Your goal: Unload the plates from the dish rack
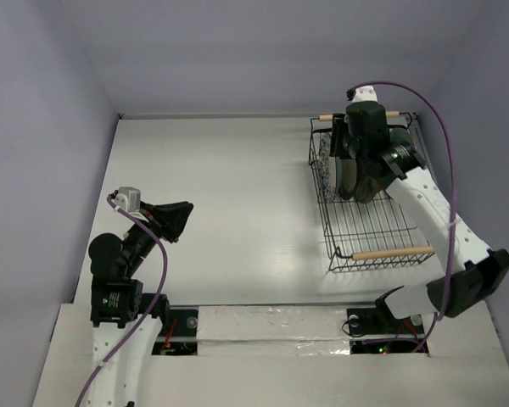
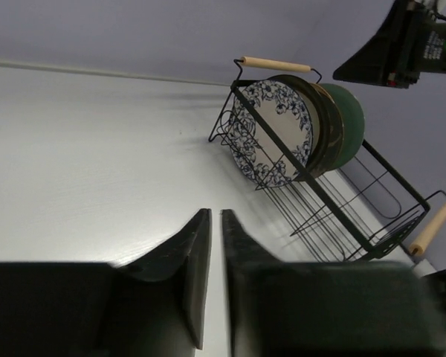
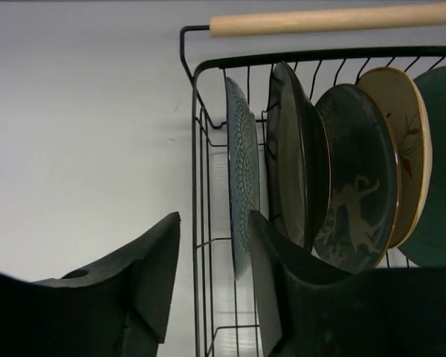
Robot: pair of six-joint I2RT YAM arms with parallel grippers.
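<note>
At the far end of the dish rack point(image 1: 365, 227), your right hand point(image 3: 214, 249) hung half open astride the outermost upright plate point(image 3: 243, 171), gripping nothing, seemingly lined up to pinch it; left hand point(image 2: 215, 223) shut, empty, over the bench point(image 1: 237, 195).

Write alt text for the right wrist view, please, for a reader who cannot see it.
The right arm's open gripper hangs at the black wire dish rack, its fingers seen either side of the rack's end wall and the outermost, blue-patterned plate; more plates stand on edge behind it. A wooden handle tops the rack.
</note>
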